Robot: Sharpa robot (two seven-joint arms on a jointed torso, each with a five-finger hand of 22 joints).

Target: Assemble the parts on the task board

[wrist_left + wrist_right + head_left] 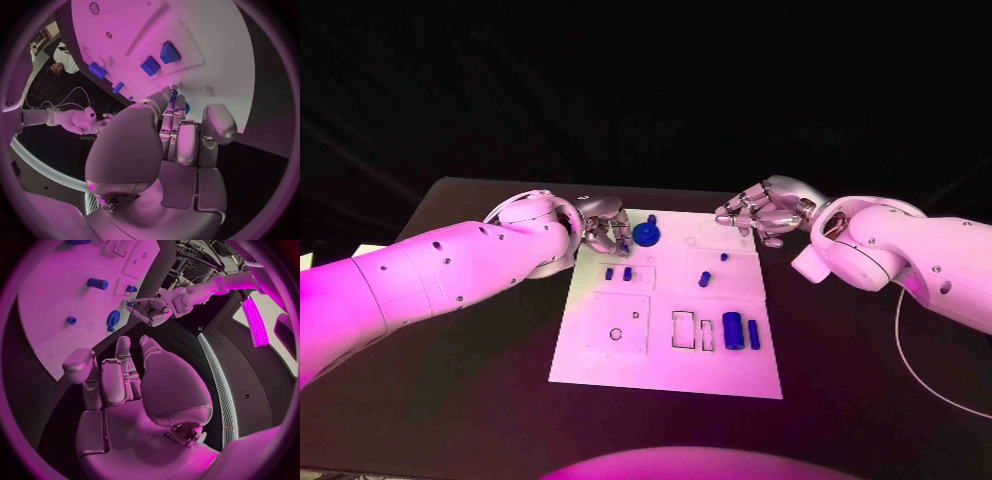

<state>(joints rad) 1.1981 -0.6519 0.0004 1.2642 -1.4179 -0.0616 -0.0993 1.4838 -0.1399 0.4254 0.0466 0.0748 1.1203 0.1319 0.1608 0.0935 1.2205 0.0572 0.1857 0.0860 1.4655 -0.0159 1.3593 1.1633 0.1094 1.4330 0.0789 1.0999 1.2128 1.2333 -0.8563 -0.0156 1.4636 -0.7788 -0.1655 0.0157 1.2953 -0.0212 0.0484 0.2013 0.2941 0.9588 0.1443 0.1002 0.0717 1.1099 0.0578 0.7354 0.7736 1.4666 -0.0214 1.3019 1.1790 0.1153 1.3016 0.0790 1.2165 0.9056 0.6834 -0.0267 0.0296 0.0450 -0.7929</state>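
Black tabletop [473, 390] is filling my head view, with the white task board [668, 375] lying in the middle of it, long side running away from the robot.

I am watching the left hand [599, 226] hovering at the board's far left corner. Its fingers [177, 107] are lying close together and reaching toward a round blue gear [646, 234] that is sitting near the far edge of the board. From the left wrist view the fingertips are coming up against a small blue bit, but I cannot tell whether they are pinching it or only touching it.

I am seeing the right hand [766, 213] hanging over the far right corner of the board, fingers curled loosely inward. In the right wrist view its fingers [122, 371] are standing side by side with nothing between them, well apart from any piece.

Two small blue pegs [617, 273] are standing side by side on the left half of the board, just nearer than the gear. Another small blue part [705, 279] is lying near the middle, with a tiny blue piece [723, 256] just beyond it. On the near right area a blue cylinder [733, 326] is lying beside a thinner blue bar [753, 335], next to two outlined rectangular slots [692, 331]. A round recess [616, 335] is showing on the near left square.
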